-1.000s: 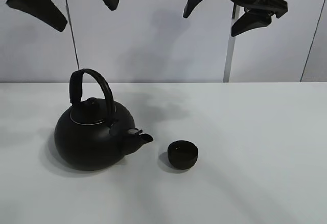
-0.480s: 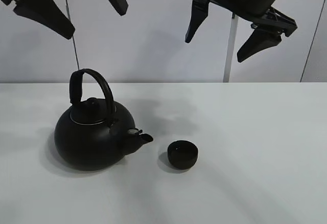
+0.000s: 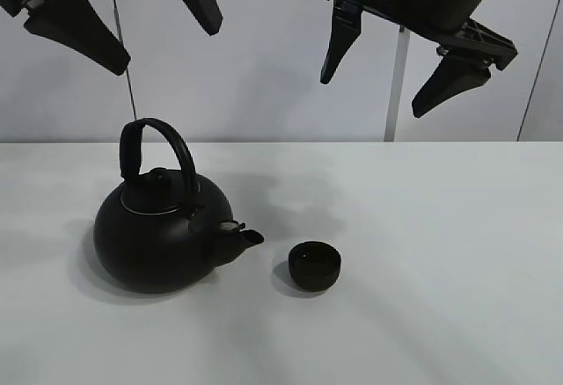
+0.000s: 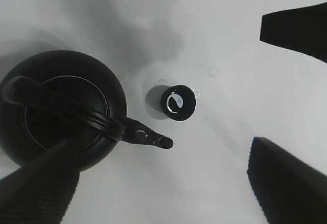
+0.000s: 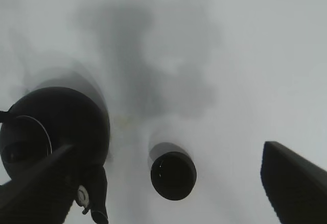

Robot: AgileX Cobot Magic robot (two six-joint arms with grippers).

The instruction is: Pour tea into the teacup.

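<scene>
The teacup (image 3: 314,265) sits upright on the white table (image 3: 440,253), just beside the spout of the black kettle (image 3: 160,231), not touching. High above, the left gripper (image 3: 132,16) and right gripper (image 3: 400,64) hang spread wide, empty.

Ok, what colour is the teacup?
Matte black, like the kettle. The teacup shows best in the right wrist view.

The white table (image 3: 440,253) carries a large round black kettle (image 3: 158,236), upright on the left part of the surface. Its arched handle (image 3: 167,143) stands over the lid. A grey wall (image 3: 264,77) rises behind the table.
</scene>
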